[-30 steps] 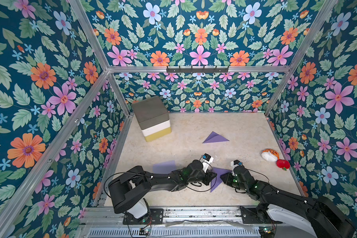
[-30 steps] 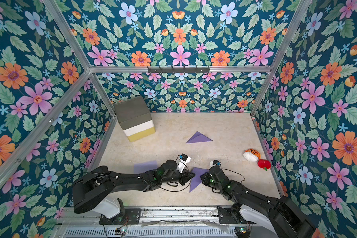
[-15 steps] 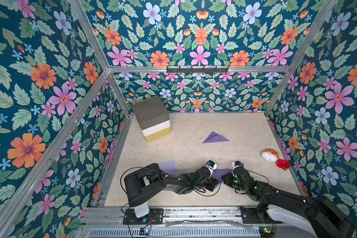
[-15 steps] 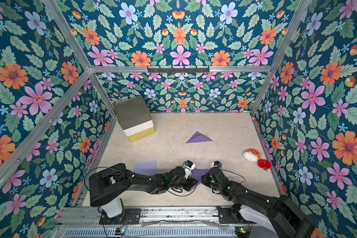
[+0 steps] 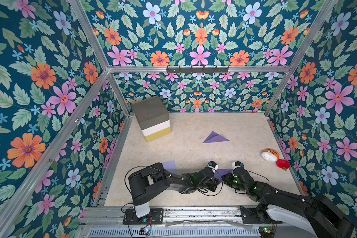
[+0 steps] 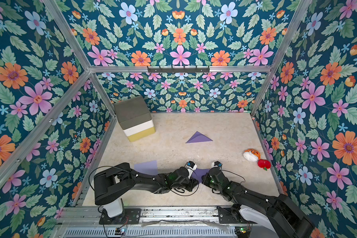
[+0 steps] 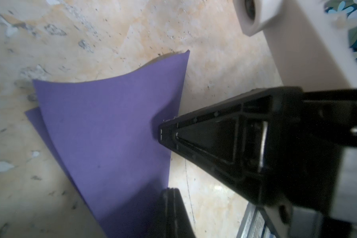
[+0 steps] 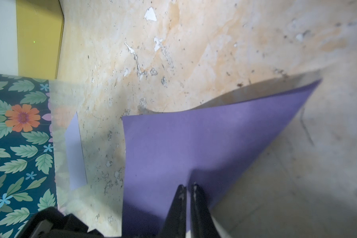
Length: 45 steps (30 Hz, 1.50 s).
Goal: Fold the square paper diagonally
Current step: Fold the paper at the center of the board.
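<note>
Purple paper, folded over and bowed, near the table's front between both arms; right gripper pinches its raised edge; left gripper closed at that edge

You are looking into a box whose walls wear dark blue paper with pink, orange and pale blue flowers, framed by aluminium bars. A black hook rail sits upper centre on the back bar. The floor, lower centre, is mottled beige, evenly lit and scuffed in the wrist views.
</note>
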Each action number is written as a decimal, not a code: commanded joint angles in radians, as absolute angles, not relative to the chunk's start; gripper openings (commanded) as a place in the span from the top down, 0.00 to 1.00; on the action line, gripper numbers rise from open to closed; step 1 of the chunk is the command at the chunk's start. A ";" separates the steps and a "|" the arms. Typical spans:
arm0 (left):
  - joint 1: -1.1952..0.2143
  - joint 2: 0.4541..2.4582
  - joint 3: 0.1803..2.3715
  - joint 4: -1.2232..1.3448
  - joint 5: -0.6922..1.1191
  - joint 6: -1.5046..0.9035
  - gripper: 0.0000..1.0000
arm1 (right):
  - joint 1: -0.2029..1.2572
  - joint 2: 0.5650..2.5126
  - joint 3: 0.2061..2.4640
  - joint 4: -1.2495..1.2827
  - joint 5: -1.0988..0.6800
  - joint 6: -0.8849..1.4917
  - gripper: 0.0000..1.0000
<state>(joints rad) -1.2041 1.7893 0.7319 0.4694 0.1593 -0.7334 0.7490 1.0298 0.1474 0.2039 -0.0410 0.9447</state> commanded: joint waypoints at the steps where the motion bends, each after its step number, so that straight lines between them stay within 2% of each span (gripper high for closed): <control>1: -1.206 1.803 0.749 0.424 0.174 -0.733 1.00 | 0.750 1.028 0.147 0.210 -0.021 0.948 0.89; 19: -1.249 1.813 0.671 0.304 0.139 -0.770 1.00 | 0.742 1.012 0.171 0.100 0.077 0.940 0.89; 33: -1.249 1.808 0.605 0.275 0.061 -0.805 1.00 | 0.642 0.952 0.141 -0.045 0.118 0.950 0.91; 39: -1.242 1.793 0.603 0.174 -0.040 -0.798 1.00 | 0.623 0.806 0.185 -0.127 0.079 0.938 0.89; 42: -1.217 1.791 0.615 0.085 -0.117 -0.829 1.00 | 0.624 0.751 0.196 -0.071 -0.002 0.916 0.86; 45: -1.181 1.788 0.604 0.077 -0.118 -0.838 1.00 | 0.633 0.750 0.194 0.027 -0.091 0.911 0.82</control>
<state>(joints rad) -1.2037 1.7691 0.6277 0.4706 -0.0109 -0.8299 0.6250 0.7506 0.1883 -0.0528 0.0025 0.9310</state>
